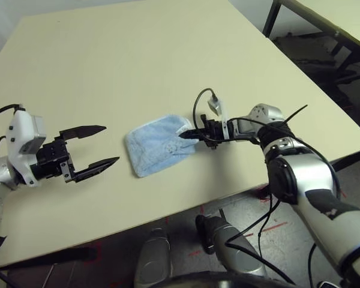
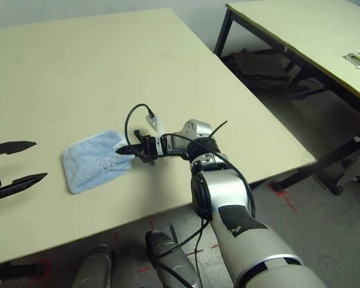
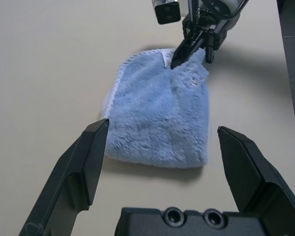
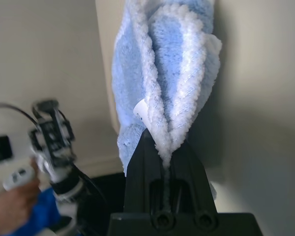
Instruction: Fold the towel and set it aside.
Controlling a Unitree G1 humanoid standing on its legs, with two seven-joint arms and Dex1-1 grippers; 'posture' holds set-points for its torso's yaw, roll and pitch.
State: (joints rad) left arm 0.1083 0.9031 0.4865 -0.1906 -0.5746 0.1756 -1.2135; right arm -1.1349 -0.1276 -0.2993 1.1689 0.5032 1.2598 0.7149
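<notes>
Right hand (image 1: 189,134) pinches the towel's (image 1: 158,146) corner on a cream tabletop (image 1: 120,66).
Its fingers are clamped on the doubled white-edged fabric; the left hand (image 1: 96,146) hovers beside the towel, fingers spread wide, holding nothing. The towel's underside is hidden. A second table (image 2: 306,36) stands nearby; the right wrist view catches a person's hand (image 4: 10,209).

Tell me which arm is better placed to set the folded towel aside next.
Right, probably. Its end effector is already shut on the right-hand edge of the towel, with the bunched layers pinched between its fingers. The left end effector hangs open, apart from the towel, holding nothing.
</notes>
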